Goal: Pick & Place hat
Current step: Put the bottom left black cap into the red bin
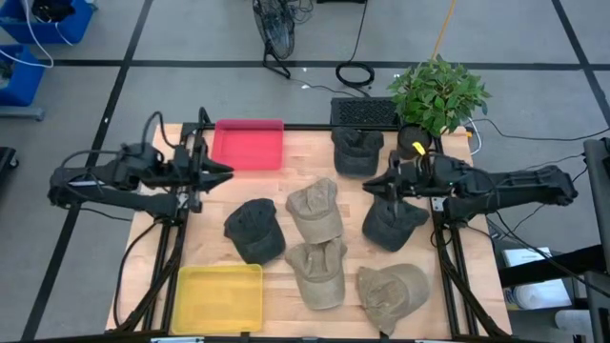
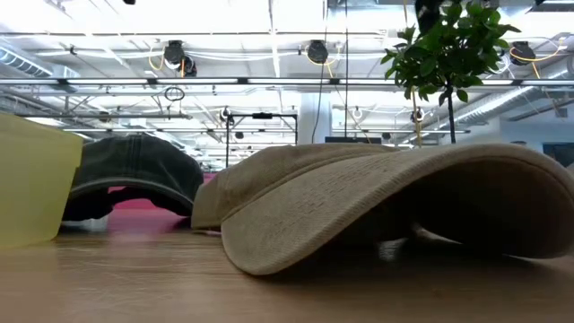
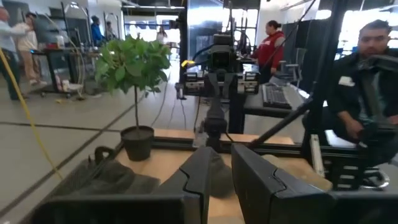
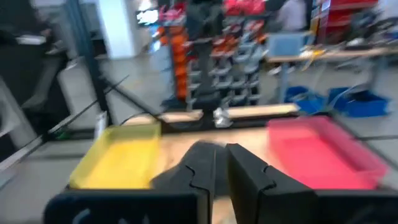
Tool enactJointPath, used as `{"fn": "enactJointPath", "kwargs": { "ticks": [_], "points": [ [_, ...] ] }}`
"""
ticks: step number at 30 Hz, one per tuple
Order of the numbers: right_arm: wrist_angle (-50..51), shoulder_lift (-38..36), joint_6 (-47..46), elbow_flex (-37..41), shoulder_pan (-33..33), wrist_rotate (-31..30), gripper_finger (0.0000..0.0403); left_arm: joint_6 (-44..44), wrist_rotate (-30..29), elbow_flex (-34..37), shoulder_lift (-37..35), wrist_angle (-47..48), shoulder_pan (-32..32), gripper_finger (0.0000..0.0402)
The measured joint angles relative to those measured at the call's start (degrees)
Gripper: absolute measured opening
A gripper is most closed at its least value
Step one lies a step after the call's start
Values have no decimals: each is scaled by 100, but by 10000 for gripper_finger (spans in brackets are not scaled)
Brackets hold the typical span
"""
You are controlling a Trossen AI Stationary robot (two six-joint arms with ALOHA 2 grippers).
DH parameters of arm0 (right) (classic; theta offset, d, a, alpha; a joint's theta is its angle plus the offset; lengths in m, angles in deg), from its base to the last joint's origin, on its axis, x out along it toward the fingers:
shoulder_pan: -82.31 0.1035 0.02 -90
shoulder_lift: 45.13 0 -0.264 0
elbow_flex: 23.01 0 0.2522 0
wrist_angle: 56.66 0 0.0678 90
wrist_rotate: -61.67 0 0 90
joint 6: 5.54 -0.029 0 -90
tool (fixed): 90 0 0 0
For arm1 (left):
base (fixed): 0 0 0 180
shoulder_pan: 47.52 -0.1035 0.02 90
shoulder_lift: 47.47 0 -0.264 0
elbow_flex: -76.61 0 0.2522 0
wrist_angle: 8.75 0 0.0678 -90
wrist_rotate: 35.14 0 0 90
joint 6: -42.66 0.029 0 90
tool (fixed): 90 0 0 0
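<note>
Several caps lie crown up on the wooden table. Three are tan: one in the middle, one nearer, which fills the low view, one near right. Three are dark: one left of centre, one at right, one at the far edge. My left gripper hovers shut beside the pink tray. My right gripper hovers shut above the right dark cap's far edge. Neither touches a cap.
A pink tray sits at the far left of the table and a yellow tray at the near left. A potted plant stands at the far right corner. People stand beyond the table.
</note>
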Motion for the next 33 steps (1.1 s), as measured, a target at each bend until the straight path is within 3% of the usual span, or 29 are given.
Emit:
{"fn": "enactJointPath", "kwargs": {
  "ticks": [6, 12, 17, 23, 27, 33],
  "points": [
    [-715, 507, 351, 18, -22, -68, 63, 113, 71, 0, 729, -762, -3, 67],
    [-1731, 1117, 695, 16, -24, -42, 87, 479, 84, 0, 1810, -2186, -3, 67],
    [-1532, 1390, 753, 13, 21, -35, 95, 351, 251, 2, 2350, -2561, 2, 67],
    [-377, 855, 580, 13, 321, -116, 96, -88, 463, 7, 1831, -1517, 197, 67],
    [519, 149, 560, 14, 639, -594, 96, -134, 186, 4, 1142, -845, 445, 67],
    [725, -484, 602, 282, 879, -796, 96, -47, 160, 2, 901, -751, 793, 67]
  ]
}}
